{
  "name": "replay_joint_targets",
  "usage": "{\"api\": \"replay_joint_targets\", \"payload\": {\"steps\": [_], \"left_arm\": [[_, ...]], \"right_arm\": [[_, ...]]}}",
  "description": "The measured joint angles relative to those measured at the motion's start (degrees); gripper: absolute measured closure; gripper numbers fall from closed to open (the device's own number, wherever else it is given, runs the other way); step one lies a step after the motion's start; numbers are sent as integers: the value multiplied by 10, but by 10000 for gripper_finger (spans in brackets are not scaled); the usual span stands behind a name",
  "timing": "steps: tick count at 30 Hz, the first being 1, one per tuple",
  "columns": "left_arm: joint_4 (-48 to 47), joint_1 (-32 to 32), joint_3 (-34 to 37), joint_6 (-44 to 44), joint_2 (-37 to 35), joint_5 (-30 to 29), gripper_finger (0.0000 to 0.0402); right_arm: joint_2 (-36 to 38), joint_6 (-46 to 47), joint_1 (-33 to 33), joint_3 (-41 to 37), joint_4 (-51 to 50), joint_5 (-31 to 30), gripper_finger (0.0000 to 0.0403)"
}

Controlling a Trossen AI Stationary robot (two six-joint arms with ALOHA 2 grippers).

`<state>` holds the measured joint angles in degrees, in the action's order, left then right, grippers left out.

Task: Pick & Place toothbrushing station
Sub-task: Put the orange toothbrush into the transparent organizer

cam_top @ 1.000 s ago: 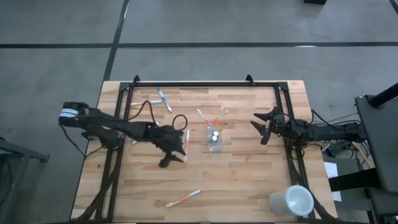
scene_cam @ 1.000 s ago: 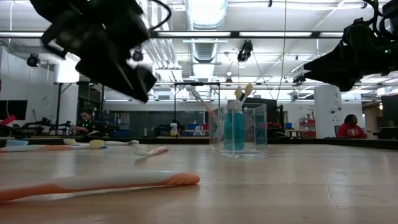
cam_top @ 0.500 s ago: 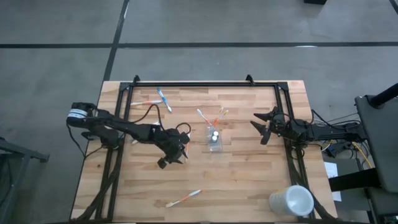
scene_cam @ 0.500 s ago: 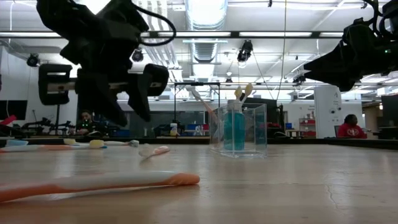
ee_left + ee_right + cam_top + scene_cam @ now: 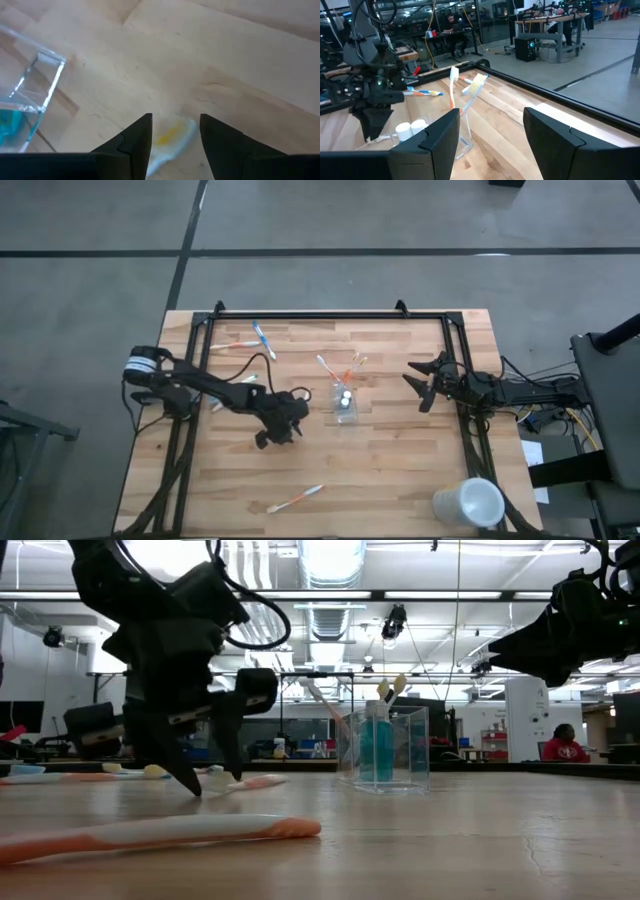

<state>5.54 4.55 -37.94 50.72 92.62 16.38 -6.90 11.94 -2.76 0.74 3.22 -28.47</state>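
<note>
The clear cup stands mid-table with a blue tube and three toothbrushes leaning in it. Left of the cup, a white toothbrush with a pale orange head lies flat on the table. My left gripper is open and slants down over it, one finger on each side of its head, fingertips near the wood; I see no touch. More toothbrushes lie at the far left and near the front edge. My right gripper waits open and level at the right.
A large white opaque cup lies at the front right corner. A black frame rail runs along the far edge and down both sides. The orange-and-white toothbrush lies close to the low camera. People sit in the room beyond.
My left gripper has come down toward the table and rolled about its own pointing line. Its fingers, earlier held high and sideways, now point down on either side of the toothbrush head left of the cup.
</note>
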Motion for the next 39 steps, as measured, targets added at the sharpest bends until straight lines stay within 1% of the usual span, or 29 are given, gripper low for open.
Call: {"api": "replay_joint_targets", "payload": {"steps": [5,11,21,27,31,34,39], "left_arm": [[1,-5,-17,15,20,-7,232],[5,-16,-16,0,25,-7,232],[-15,-22,-12,2,-2,-41,232],[-12,-30,-12,-24,-3,-39,232],[-29,-26,-14,-42,-20,-35,232],[-44,-25,-18,-10,-36,-35,232],[-51,-27,-14,108,-52,-33,232]], "right_arm": [[0,0,0,0,0,0,188],[0,0,0,0,0,0,188],[0,0,0,0,0,0,188],[0,0,0,0,0,0,188],[0,0,0,0,0,0,188],[0,0,0,0,0,0,188],[0,0,0,0,0,0,188]]}}
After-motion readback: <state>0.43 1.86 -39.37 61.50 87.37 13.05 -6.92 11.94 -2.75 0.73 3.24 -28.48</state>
